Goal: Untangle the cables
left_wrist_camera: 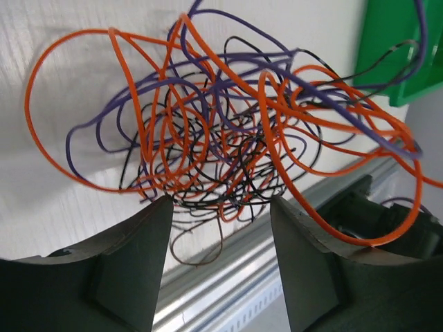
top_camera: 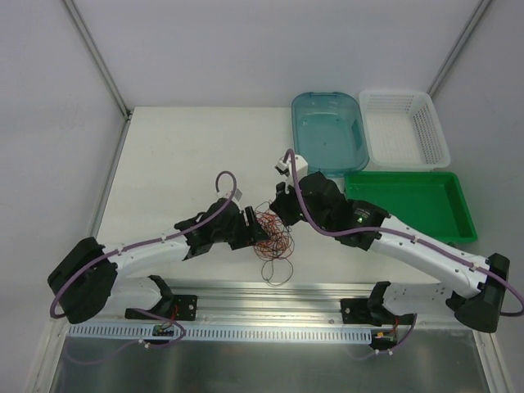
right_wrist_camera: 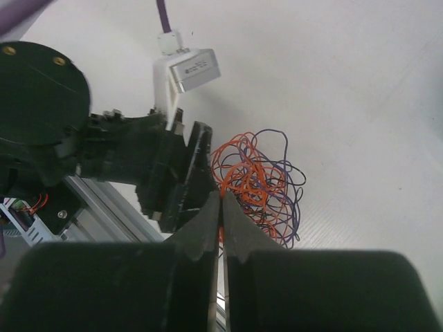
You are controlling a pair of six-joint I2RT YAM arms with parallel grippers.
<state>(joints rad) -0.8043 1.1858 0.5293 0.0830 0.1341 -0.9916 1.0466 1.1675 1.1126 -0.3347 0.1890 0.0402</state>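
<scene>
**Cables not yet untangled**

The cables (top_camera: 270, 233) lie in one knotted clump of orange, purple and black loops on the worktop (top_camera: 180, 164), between the two arms. The left gripper (left_wrist_camera: 221, 207) has its jaws spread, with the clump just ahead of them. The right gripper (right_wrist_camera: 221, 200) has its jaws pressed together, apparently pinching an orange strand. No strand looks separated, so nearly all the work seems left.
</scene>
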